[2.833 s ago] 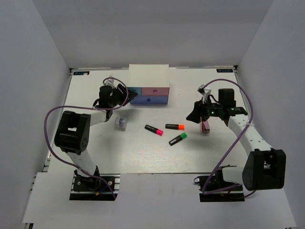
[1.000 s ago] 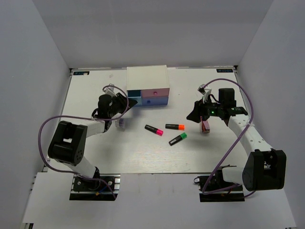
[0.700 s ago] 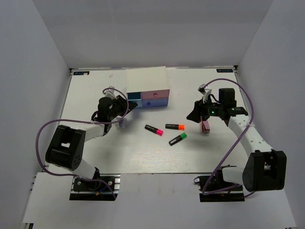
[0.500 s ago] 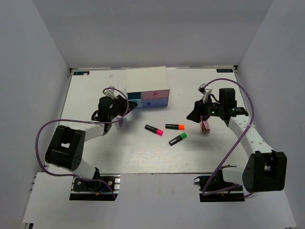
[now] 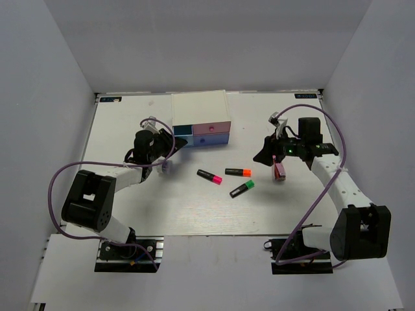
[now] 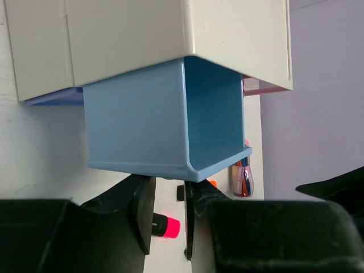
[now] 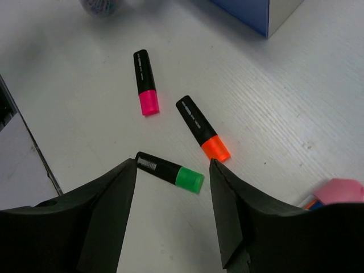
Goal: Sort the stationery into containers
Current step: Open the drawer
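The stationery lies loose on the surface [image 5: 130, 214], in front of the white chest [image 5: 199, 103]. My left arm [image 5: 123, 173] runs low toward 1 o'clock, its wrist at the light blue drawer [image 6: 142, 125], which stands pulled out. My left fingers [image 6: 142, 210] are drawn close with a slim gap, tips at the drawer's front; whether they pinch anything I cannot tell. The clear round container with something lilac in it sits at 6 o'clock of that wrist, partly hidden by the forearm.

Toward 3 o'clock lie the pink-capped highlighter [image 5: 209, 175], the orange-capped highlighter [image 5: 238, 172] and the green-capped highlighter [image 5: 241, 189], each apart from the others.

My right arm [image 5: 334, 181] bends in toward 10 o'clock, wrist tipped down. My right fingers [image 7: 108, 216] stand spread and hold nothing. The green-capped highlighter shows between them, and the pink pencil pouch lies at 4 o'clock, beside the right-hand finger.
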Robot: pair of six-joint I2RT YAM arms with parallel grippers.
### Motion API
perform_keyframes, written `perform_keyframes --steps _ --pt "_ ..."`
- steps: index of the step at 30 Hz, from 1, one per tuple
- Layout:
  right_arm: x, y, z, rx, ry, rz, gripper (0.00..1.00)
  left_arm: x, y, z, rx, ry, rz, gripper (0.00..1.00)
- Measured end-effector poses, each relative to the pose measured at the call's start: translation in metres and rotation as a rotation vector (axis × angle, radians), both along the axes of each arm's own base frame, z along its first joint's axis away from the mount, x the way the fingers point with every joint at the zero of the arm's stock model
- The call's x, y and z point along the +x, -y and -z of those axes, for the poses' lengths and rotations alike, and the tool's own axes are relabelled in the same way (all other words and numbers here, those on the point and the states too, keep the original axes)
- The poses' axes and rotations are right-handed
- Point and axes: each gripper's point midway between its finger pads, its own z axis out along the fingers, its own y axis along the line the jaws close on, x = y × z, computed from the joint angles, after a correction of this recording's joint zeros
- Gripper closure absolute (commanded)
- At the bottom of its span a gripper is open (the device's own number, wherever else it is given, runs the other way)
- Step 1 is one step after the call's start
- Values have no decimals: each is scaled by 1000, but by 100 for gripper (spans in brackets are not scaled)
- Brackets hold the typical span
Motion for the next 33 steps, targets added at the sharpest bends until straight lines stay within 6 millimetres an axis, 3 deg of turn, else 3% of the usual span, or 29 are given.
perform_keyframes --steps 5,10,13,21,33 --pt "13 -13 -33 -28 200 -134 29 0 0 0 0 -2 0 93" --pt "36 -36 -68 -73 471 -298 29 0 0 0 -1 -2 2 93" --pt "52 -56 -80 -80 593 -377 29 0 1 0 -2 -1 3 93" --pt "65 -117 -65 -89 756 -543 25 1 1 0 -5 -4 5 93" --pt "104 -168 -66 -146 860 -549 29 1 1 0 -8 -6 3 93"
